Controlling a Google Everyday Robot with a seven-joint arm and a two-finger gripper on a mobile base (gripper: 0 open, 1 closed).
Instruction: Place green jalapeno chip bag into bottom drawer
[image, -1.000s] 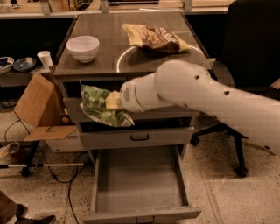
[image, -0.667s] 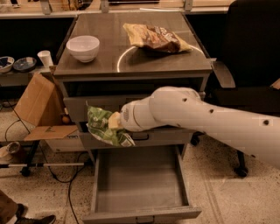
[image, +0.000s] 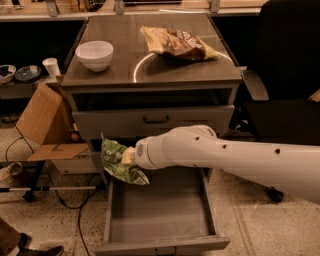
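The green jalapeno chip bag (image: 116, 161) is a small wrinkly glossy green bag, held in my gripper (image: 128, 156) at the end of my white arm. It hangs just above the rear left corner of the open bottom drawer (image: 160, 212), whose plain grey inside shows. The gripper is shut on the bag; its fingers are mostly hidden behind the bag and the wrist.
On the cabinet top stand a white bowl (image: 94, 54) and a tan-and-brown chip bag (image: 176, 43). A cardboard box (image: 46, 125) and cables lie left of the cabinet. A black chair (image: 285, 90) stands to the right.
My arm has moved down and a little left, carrying the green bag from the level of the middle drawer to just above the open bottom drawer.
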